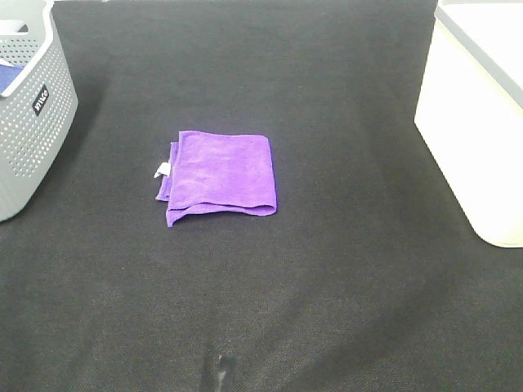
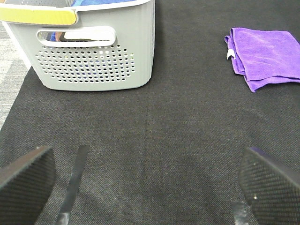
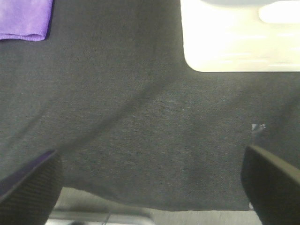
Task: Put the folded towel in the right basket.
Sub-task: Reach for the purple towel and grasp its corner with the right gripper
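Observation:
A folded purple towel [image 1: 219,176] with a small white tag lies flat on the black mat, left of the middle. It also shows in the left wrist view [image 2: 265,55] and its corner in the right wrist view [image 3: 24,19]. The right basket [image 1: 478,106] is white and stands at the right edge; the right wrist view shows its wall [image 3: 239,40]. My left gripper [image 2: 150,187] is open and empty above the mat, well short of the towel. My right gripper [image 3: 152,183] is open and empty near the mat's front edge. Neither arm shows in the exterior high view.
A grey perforated basket [image 1: 29,106] stands at the left edge, holding blue cloth; it fills the upper part of the left wrist view [image 2: 89,47]. The black mat [image 1: 327,286] covers the table. Its front edge shows in the right wrist view [image 3: 154,208].

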`<state>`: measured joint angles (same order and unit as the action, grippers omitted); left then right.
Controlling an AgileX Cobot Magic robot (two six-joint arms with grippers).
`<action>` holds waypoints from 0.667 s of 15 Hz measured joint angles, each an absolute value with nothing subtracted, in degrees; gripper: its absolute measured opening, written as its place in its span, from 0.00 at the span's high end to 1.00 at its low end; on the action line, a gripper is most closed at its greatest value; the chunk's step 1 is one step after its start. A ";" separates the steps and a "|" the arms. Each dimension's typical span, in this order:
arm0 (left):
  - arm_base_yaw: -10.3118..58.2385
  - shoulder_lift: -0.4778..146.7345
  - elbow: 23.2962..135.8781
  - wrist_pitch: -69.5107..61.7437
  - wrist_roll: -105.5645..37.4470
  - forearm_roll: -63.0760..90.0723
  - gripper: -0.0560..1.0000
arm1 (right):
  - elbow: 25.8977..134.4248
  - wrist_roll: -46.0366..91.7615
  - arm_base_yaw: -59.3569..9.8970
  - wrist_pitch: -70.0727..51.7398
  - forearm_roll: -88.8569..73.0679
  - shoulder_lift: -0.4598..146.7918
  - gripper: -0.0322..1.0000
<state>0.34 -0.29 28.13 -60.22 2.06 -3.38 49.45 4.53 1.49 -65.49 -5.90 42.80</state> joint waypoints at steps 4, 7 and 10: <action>0.34 -0.29 28.13 -60.22 2.06 -3.38 0.01 | 60.28 6.47 1.49 -65.72 -18.56 60.91 0.02; 0.34 -0.29 28.13 -60.22 2.06 -3.38 0.01 | 73.80 6.93 -5.27 -62.91 -21.14 80.67 0.03; 0.34 -0.29 28.13 -60.22 2.06 -3.38 0.01 | 87.83 3.44 -14.38 -60.05 -21.94 99.87 0.03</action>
<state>0.34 -0.29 28.13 -60.22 2.06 -3.38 87.83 3.44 -14.38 -60.05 -21.94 99.87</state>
